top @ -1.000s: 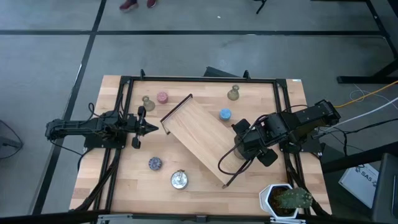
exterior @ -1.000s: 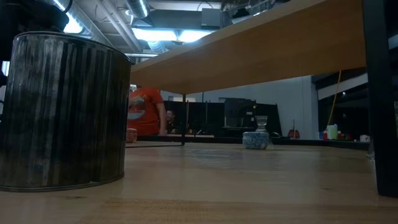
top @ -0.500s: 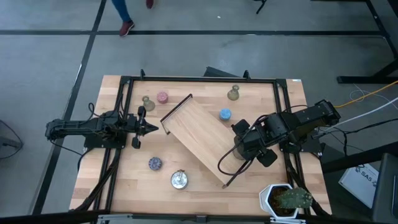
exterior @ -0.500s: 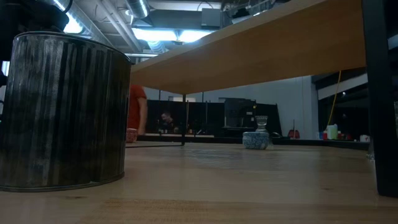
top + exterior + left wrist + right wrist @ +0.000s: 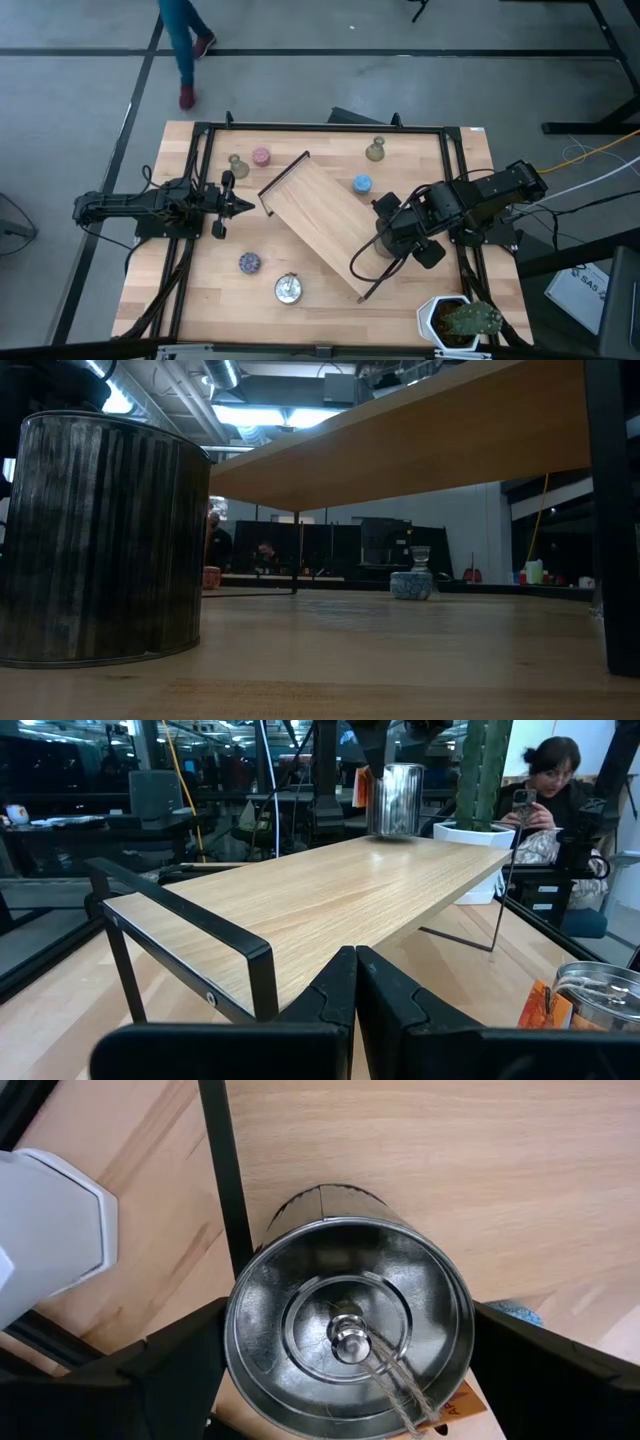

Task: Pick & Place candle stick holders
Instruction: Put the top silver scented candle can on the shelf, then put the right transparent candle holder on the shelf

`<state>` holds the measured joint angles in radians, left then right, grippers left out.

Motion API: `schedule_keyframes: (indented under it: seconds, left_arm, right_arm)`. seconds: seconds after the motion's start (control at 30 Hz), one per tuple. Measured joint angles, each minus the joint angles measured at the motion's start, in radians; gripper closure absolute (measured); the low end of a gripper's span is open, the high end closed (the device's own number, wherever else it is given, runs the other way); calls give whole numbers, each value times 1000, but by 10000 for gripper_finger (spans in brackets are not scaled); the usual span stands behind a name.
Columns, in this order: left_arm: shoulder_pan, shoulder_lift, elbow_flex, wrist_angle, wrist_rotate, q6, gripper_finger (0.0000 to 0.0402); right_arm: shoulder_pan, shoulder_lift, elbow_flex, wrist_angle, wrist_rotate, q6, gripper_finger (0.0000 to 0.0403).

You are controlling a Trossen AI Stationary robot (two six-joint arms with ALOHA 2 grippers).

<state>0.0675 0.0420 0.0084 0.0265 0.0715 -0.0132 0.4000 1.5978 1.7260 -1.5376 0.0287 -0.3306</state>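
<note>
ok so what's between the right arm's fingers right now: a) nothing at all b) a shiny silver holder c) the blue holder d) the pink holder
b: the right wrist view looks straight down into a round shiny silver holder sitting between the right gripper fingers, over the wooden tray, while the blue holder and the pink holder stand free on the table.

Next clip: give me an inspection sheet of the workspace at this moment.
Surface: wooden table, with a wooden tray set diagonally.
Job's things: six holders on the table; one silver holder on the tray's end.
Clutter: potted plant at the table corner.
Pincers: left pincer shut, empty, beside the tray; right pincer over the silver holder.
Cables: loose cables by the right arm.
Surroundings: person walking past the table.
</note>
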Motion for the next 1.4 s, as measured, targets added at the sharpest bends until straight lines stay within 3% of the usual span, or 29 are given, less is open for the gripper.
schedule_keyframes:
  seconds: [0.43,1.0,1.4]
  left_arm:
    - [0,0,0,0,0,0,398]
    - [0,0,0,0,0,0,398]
    - [0,0,0,0,0,0,398]
  right_arm:
    - [0,0,1,15,-3,-14,6]
    - [0,-25,25,6,-3,-14,4]
    - [-48,-82,53,-32,70,33,3]
